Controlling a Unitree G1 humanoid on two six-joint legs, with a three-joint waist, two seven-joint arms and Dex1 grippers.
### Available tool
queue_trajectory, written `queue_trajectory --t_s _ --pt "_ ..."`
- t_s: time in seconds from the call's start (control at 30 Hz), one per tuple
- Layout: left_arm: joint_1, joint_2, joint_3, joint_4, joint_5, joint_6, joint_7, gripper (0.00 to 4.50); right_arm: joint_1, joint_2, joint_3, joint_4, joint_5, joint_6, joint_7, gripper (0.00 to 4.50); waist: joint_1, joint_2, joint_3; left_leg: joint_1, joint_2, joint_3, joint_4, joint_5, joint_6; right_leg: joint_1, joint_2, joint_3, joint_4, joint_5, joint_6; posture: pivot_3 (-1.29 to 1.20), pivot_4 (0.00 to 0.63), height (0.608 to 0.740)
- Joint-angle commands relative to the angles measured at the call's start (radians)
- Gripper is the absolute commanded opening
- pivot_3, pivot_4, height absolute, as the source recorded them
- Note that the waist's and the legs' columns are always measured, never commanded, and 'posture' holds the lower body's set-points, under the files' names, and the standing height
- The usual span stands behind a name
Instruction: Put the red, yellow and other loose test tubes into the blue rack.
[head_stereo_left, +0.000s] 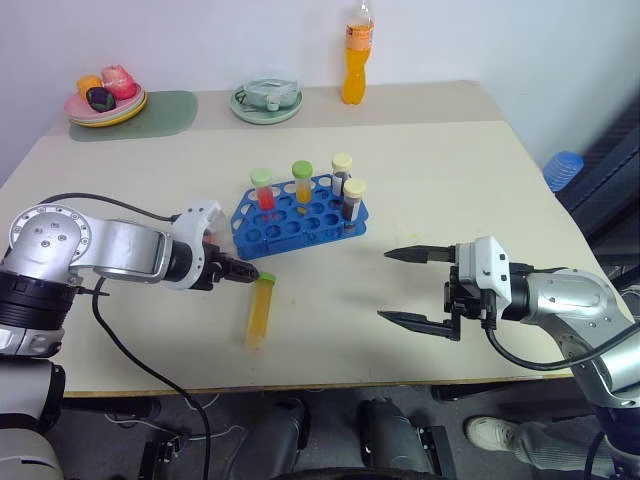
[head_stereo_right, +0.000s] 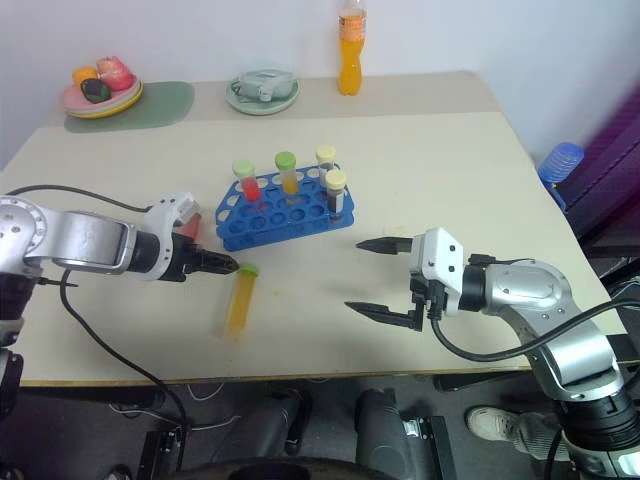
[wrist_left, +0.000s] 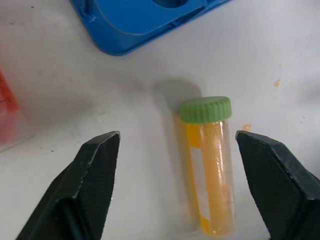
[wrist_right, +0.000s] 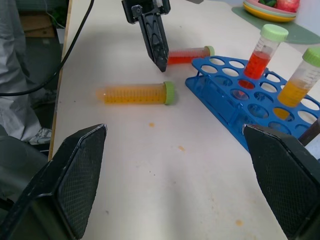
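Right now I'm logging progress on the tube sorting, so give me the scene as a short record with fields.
rack: blue rack on the table, four capped tubes upright in it
loose tubes: yellow tube lying flat in front of the rack; red tube lying beside the rack
left gripper: open, just above the yellow tube's green cap, holding nothing
right gripper: open, empty, away from the tubes
remaining: both loose tubes

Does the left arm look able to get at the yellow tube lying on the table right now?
Probably yes. The left end effector hangs open right over the yellow tube, its fingers either side of the green cap, with bare table around it.
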Motion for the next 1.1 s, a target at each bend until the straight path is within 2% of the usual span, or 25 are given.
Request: queue_trajectory --t_s 0.03,0.63,1.1 --pt "0.001 0.011 -0.009 -0.006 0.000 0.004 -0.015 3.81 -0.022 0.007 -0.002 -0.014 0.007 -0.003 -0.003 4.50 0.000 0.000 0.000 0.000 0.000 0.000 0.000 0.000 0.000 0.000 0.000 0.000 0.000 0.000 0.000 0.00 0.150 0.740" --pt "-0.004 -0.029 -0.055 -0.037 0.000 -0.017 0.035 3.81 -0.013 0.007 0.005 -0.062 0.022 0.032 -0.036 4.50 0.001 0.000 0.000 0.000 0.000 0.000 0.000 0.000 0.000 0.000 0.000 0.001 0.000 0.000 0.000 0.00 0.150 0.740" --pt "0.142 -0.074 0.019 -0.117 0.000 -0.084 0.147 3.81 -0.015 -0.019 -0.013 -0.069 0.051 0.062 -0.014 4.50 0.001 0.000 0.000 0.000 0.000 0.000 0.000 0.000 0.000 0.000 0.000 0.001 0.000 0.000 0.000 0.00 0.150 0.740"
